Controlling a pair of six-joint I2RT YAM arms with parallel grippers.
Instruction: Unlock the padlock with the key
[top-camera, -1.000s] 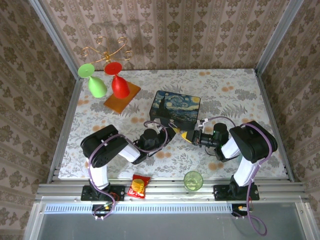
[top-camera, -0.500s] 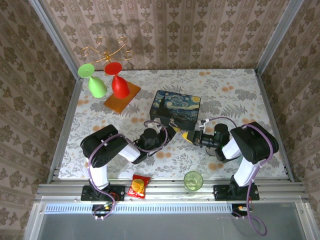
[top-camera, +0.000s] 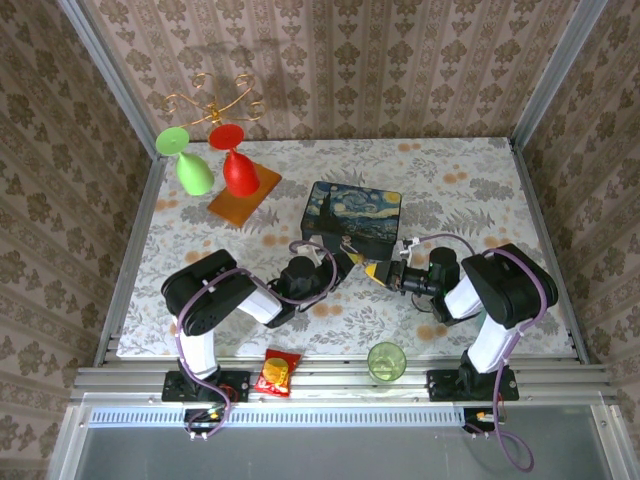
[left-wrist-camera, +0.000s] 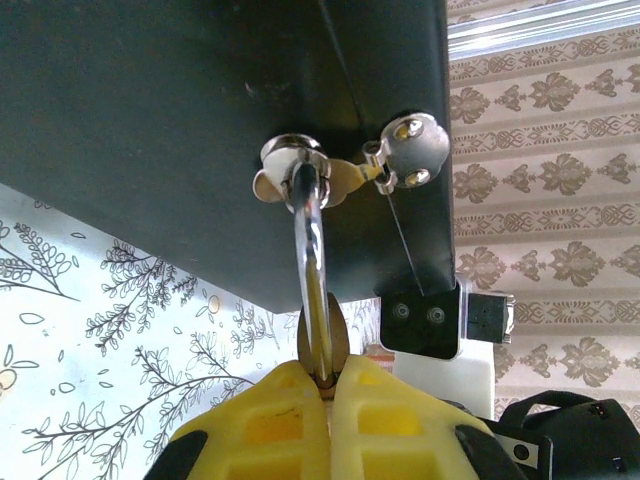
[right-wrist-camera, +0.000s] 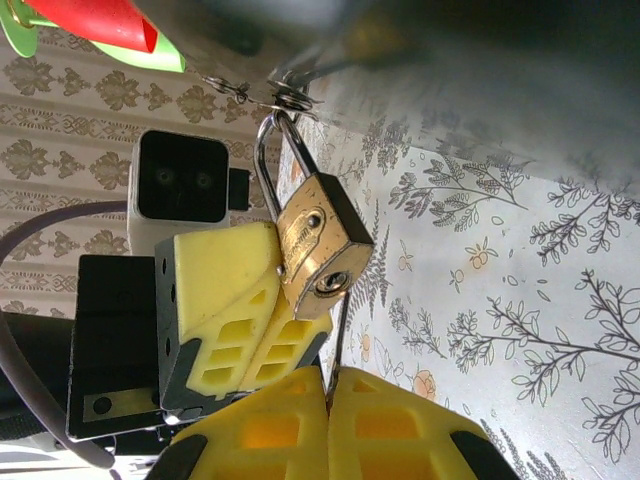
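The small brass padlock (right-wrist-camera: 315, 245) hangs by its silver shackle (left-wrist-camera: 310, 240) from the clasp ring on the front of the painted box (top-camera: 352, 213). My left gripper (left-wrist-camera: 328, 385) is shut on the padlock's body, its yellow fingers (right-wrist-camera: 225, 290) pressing the brass from the side. The keyhole (right-wrist-camera: 333, 283) faces my right gripper (right-wrist-camera: 328, 385), which is shut on the key (right-wrist-camera: 342, 335), a thin blade seen edge-on. The blade's tip reaches the lock's lower face right by the keyhole; I cannot tell whether it has entered. From above, both grippers (top-camera: 345, 262) (top-camera: 385, 272) meet in front of the box.
A green cup (top-camera: 386, 361) and a snack packet (top-camera: 277, 372) lie on the near rail. At the back left, a green glass (top-camera: 193, 170) and a red glass (top-camera: 238, 170) hang upside down from a gold rack by an orange board (top-camera: 243, 195). The box's dark front wall (left-wrist-camera: 150, 120) is close ahead.
My right gripper has barely moved with the key. The left gripper keeps its hold and has barely moved.
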